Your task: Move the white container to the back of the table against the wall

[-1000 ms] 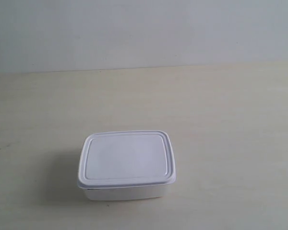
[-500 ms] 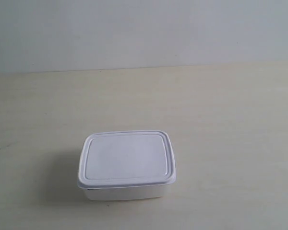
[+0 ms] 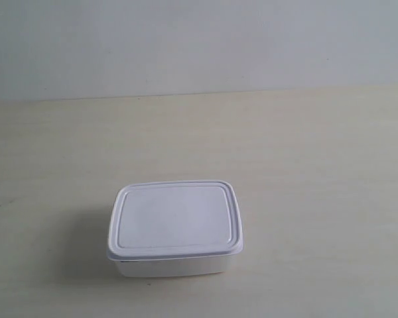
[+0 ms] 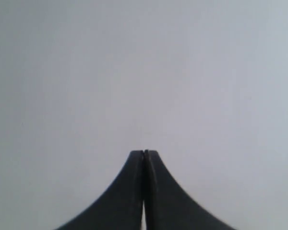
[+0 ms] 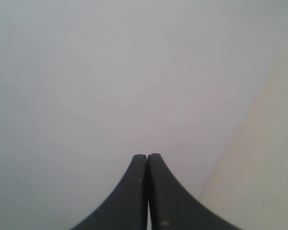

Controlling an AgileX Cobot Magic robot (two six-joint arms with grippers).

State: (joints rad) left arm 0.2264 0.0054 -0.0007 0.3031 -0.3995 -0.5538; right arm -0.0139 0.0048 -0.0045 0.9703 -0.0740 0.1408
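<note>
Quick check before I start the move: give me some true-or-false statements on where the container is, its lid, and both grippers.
1. The white container already sits against the wall. False: it stands near the front of the table, with bare table between it and the wall.
2. The container's lid is on. True.
3. The left gripper has its fingers spread open. False: they are pressed together with nothing between them.
4. The right gripper is shut and empty. True.
5. An arm hangs over the container in the exterior view. False: no arm shows in that view.
</note>
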